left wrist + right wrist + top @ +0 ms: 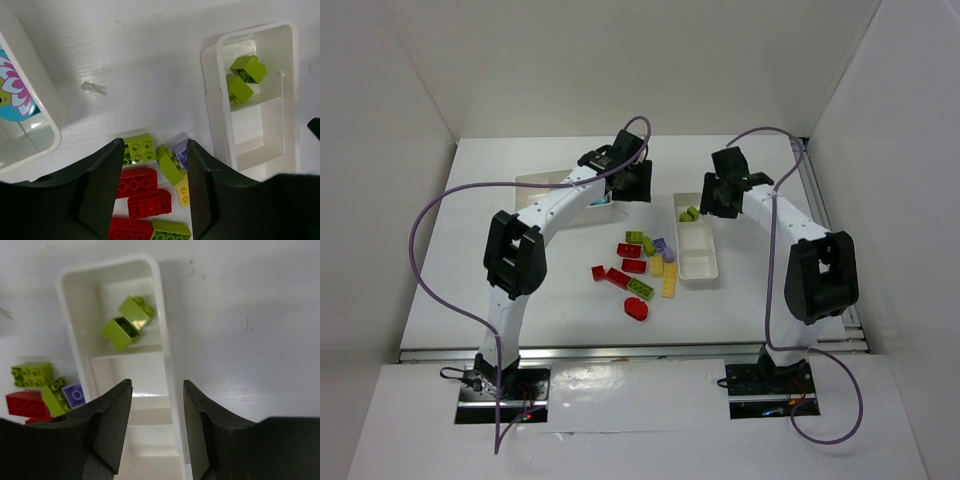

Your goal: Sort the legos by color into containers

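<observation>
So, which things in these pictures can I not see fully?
Top view: the left gripper covers part of the wide tray.
Left wrist view: the frame's left edge cuts that tray; the left fingers hide part of the red bricks.
Right wrist view: the right fingers hide the near end of the narrow tray.

Right claw [156,390], jaws parted and empty, above a narrow white plastic tray [163,325] holding two lime green studded bricks [129,322] in its far compartment.

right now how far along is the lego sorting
Done: two lime bricks sit in the far end of the narrow tray. In hand: nothing; the left hand and right hand are open and empty. Left: the pile of red, lime, yellow and lilac bricks on the table.
</observation>
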